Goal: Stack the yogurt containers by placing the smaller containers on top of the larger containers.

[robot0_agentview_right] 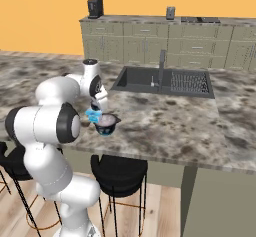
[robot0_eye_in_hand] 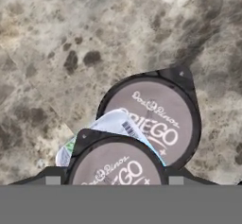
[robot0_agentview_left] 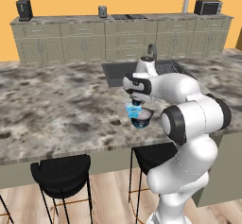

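The dark small pot (robot0_eye_in_hand: 116,164) is nearest the hand camera. It has a black rim and a whitish-grey round top printed "Dos Pinos GRIEGO". The gripper (robot0_eye_in_hand: 114,180) has one finger tip on each side of this pot, against its rim, and is clamped across the pot's full width.

Items in the hand view, left to right:
1. The light blue pot (robot0_eye_in_hand: 111,124) is tilted. Its white label and barcode face the camera. It lies partly under the dark small pot and against the tub.
2. The navy tub (robot0_eye_in_hand: 153,116) stands upright on the counter (robot0_eye_in_hand: 56,43). It has the same printed pale top inside a dark rim, with a pull tab at the far side.

In the left base view, the gripper (robot0_agentview_left: 134,106) hangs just beside and above the navy tub (robot0_agentview_left: 142,118), which shows a cyan base.

Clearances:
- The counter (robot0_agentview_left: 56,105) extends wide and bare to the left of the tub.
- The counter's front edge runs near the tub, with two black stools (robot0_agentview_left: 61,171) below it.
- The sink (robot0_agentview_right: 162,81) lies behind and to the right, well apart from the navy tub (robot0_agentview_right: 106,123).
- The robot's elbow stands close on the tub's right in the left base view.
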